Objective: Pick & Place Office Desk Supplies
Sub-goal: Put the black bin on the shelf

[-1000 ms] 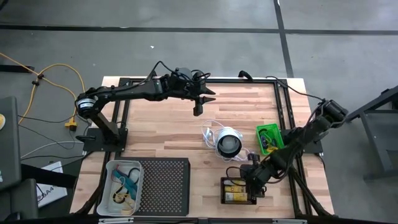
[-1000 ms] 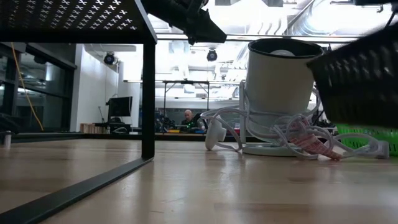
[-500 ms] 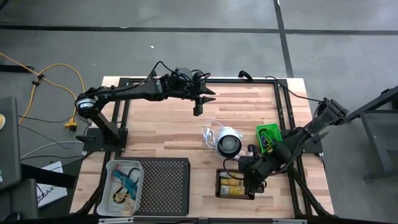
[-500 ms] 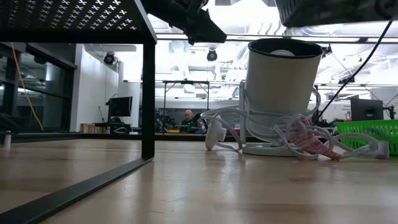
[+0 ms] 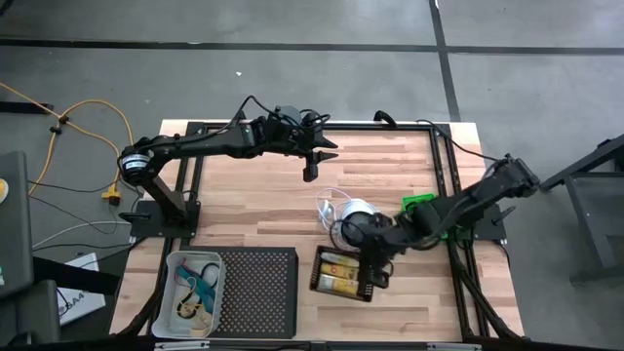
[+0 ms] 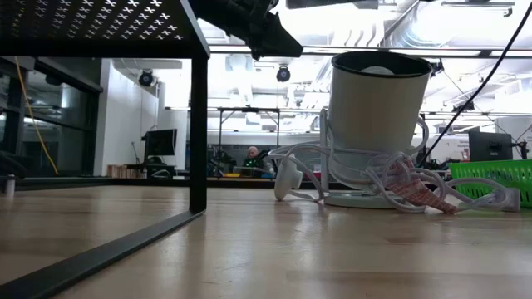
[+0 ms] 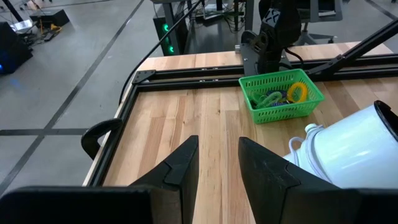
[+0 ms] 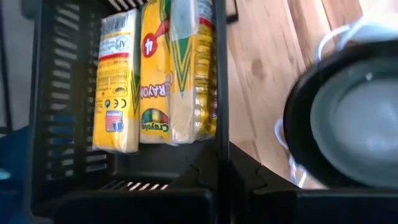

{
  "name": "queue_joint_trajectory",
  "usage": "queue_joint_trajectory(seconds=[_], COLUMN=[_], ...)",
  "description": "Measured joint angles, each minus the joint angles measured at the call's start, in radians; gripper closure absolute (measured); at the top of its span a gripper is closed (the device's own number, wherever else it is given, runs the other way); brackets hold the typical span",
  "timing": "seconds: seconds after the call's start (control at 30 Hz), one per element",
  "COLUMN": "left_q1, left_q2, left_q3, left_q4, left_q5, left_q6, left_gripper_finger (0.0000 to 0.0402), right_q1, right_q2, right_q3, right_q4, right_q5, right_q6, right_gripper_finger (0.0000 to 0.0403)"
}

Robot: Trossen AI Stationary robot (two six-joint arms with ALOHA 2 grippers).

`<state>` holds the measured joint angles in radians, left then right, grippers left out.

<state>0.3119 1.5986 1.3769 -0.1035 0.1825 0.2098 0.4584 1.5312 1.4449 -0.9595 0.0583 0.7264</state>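
My right gripper (image 5: 373, 263) is shut on a black mesh tray (image 5: 339, 275) over the near middle of the table. Yellow-and-white packs (image 8: 158, 68) lie side by side in that tray. My left gripper (image 5: 310, 168) hangs open over the far middle of the table, touching nothing; its fingers (image 7: 180, 165) stand apart in the left wrist view. A green tray (image 5: 421, 206) with green, yellow and purple loops (image 7: 281, 96) stands on the table to the right. A clear tray (image 5: 193, 291) holding teal cords sits at the near left. My right gripper holds the black tray by its side wall (image 8: 220, 134), on the side toward the round white-and-black object. One finger is inside the tray and one outside. The fingers come from the table's right, slanting down. The tray is lifted clear of the table.
The round white-and-black object (image 5: 357, 222) with its white cord (image 6: 291, 170) stands just beyond the held tray. A black perforated stand (image 5: 255, 283) fills the near left beside the clear tray. Bare wood lies between the left arm and the round object.
My right gripper has carried the black tray a short way toward the left, on the near side of the round object. The tray has risen out of the low view and turned slightly. The left arm has kept still.
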Motion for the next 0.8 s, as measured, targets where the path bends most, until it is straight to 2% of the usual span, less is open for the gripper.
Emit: queue_joint_trajectory(seconds=[0.33,0.8], left_q1=[0.0,0.0], left_q2=[0.0,0.0], left_q3=[0.0,0.001], left_q4=[0.0,0.026], left_q5=[0.0,0.0], left_q6=[0.0,0.0], left_gripper_finger=[0.0294,0.0294], right_q1=[-0.128,-0.161], right_q2=[0.038,0.038], right_q3=[0.071,0.071], right_q4=[0.019,0.075], right_q5=[-0.146,-0.173], right_q6=[-0.123,-0.174], right_gripper_finger=[0.04,0.04])
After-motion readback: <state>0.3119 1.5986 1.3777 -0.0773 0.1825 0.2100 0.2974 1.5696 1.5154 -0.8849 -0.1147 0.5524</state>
